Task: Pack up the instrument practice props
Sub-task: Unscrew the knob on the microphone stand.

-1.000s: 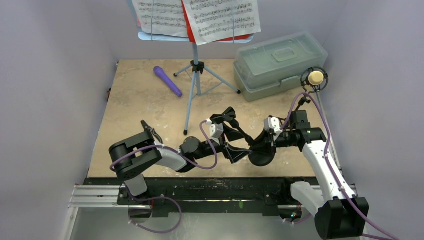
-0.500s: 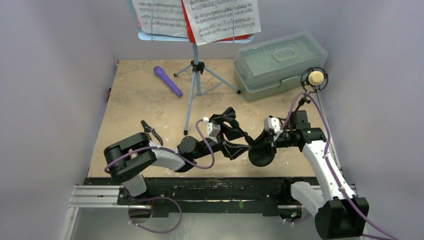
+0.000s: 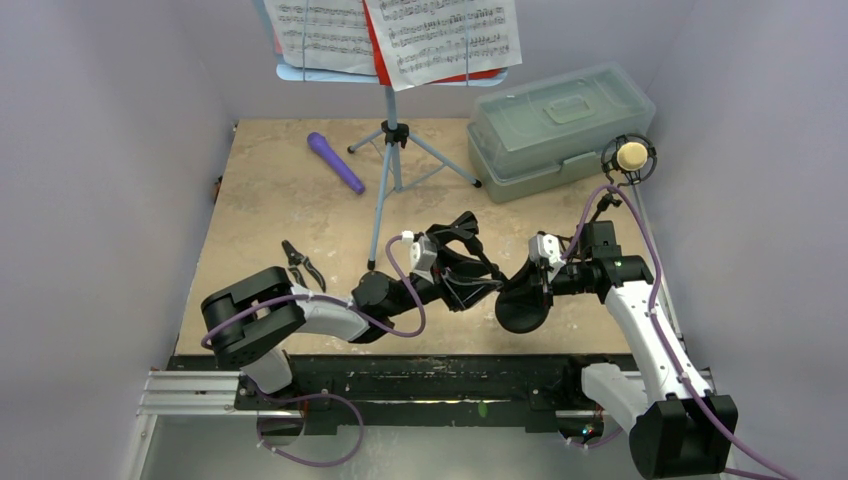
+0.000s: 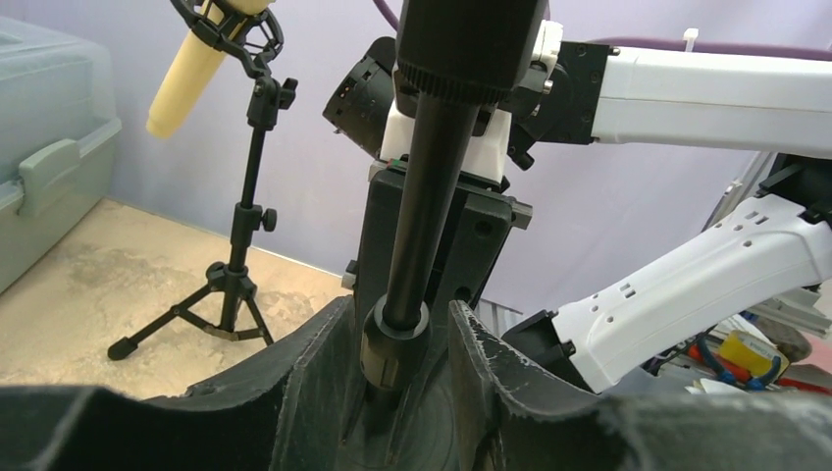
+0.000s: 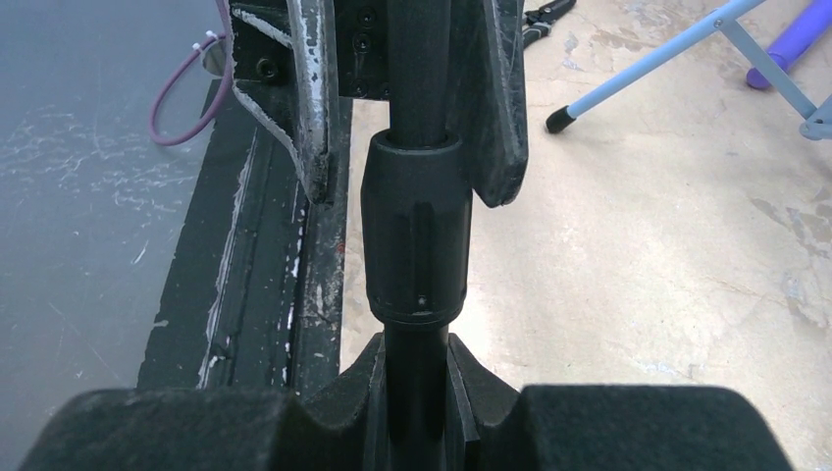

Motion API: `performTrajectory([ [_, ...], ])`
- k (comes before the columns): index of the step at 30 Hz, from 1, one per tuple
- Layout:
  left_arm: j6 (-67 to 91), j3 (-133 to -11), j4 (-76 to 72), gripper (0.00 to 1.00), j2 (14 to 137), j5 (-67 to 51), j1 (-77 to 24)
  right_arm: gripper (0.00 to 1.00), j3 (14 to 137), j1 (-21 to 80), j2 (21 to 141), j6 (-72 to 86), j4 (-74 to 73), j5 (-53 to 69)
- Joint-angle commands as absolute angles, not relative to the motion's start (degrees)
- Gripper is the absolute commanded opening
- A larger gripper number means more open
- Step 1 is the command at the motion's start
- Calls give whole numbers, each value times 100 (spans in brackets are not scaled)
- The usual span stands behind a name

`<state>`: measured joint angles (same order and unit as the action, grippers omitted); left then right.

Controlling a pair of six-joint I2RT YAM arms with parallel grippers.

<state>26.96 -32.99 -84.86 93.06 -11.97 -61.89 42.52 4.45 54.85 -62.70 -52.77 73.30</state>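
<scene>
My right gripper [image 3: 527,283] [image 5: 417,383] is shut on the pole of the black round-base mic holder [image 3: 520,310] [image 5: 417,235] and holds it tilted above the table's front. My left gripper [image 3: 478,272] [image 4: 397,324] is open. Its fingers [image 5: 309,108] stand either side of the same pole [image 4: 432,196] with small gaps. The tan microphone [image 3: 631,156] [image 4: 191,69] sits in the ring of the tripod holder [image 4: 235,285] at the right. The purple microphone [image 3: 335,162] lies at the back left. The pale-blue music rack [image 3: 390,150] carries sheet-music pages [image 3: 440,40].
The translucent grey-green lidded box [image 3: 560,125] [image 4: 39,167] stands shut at the back right. Black pliers [image 3: 298,262] lie on the table by the left arm. A rack leg [image 5: 667,54] reaches toward the grippers. The black front rail [image 3: 420,370] borders the table.
My left gripper has moved a little farther from the table's front edge and closer to the pole, and its elbow has swung left. The holder's base has stayed at the same height.
</scene>
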Motion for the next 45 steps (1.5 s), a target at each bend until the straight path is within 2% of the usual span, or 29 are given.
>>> performTrajectory([
  [1, 2819, -3532, -10191, 37, 9306, -1178, -6213, 0, 4456, 457, 5432, -6373, -5246, 7708],
  [10, 2889, -3530, -10187, 21, 9372, -1127, -6246, 0, 4456, 462, 5432, -6366, -5238, 7699],
  [13, 2905, -3506, -10188, 13, 9394, -1039, -6285, 0, 4456, 458, 5439, -6363, -5225, 7686],
  [16, 2896, -3458, -10187, 0, 9404, -841, -6359, 0, 4464, 461, 5440, -6333, -5182, 7675],
  [20, 2739, -3279, -10187, 0, 9334, -63, -6625, 0, 4456, 463, 5458, -6094, -5001, 7631],
  [26, 2418, -3074, -10110, 0, 9239, 2214, -7435, 0, 4421, 458, 5458, -5740, -4725, 7576],
  [29, 2379, -3208, -9761, 0, 9184, 2941, -7693, 0, 4412, 463, 5449, -5683, -4674, 7568],
  [36, 2387, -3477, -9134, 0, 9038, 3270, -7892, 0, 4408, 457, 5448, -5638, -4641, 7559],
  [37, 2380, -3454, -9155, 2, 9011, 3262, -7893, 0, 4410, 453, 5448, -5638, -4641, 7559],
  [40, 2341, -3367, -9158, 29, 8923, 3221, -7893, 0, 4406, 461, 5440, -5630, -4641, 7559],
  [42, 2296, -3281, -9186, 43, 8857, 3172, -7893, 0, 4412, 460, 5440, -5634, -4644, 7563],
  [45, 2223, -3145, -9200, 57, 8752, 3074, -7893, 0, 4408, 457, 5440, -5633, -4649, 7567],
])
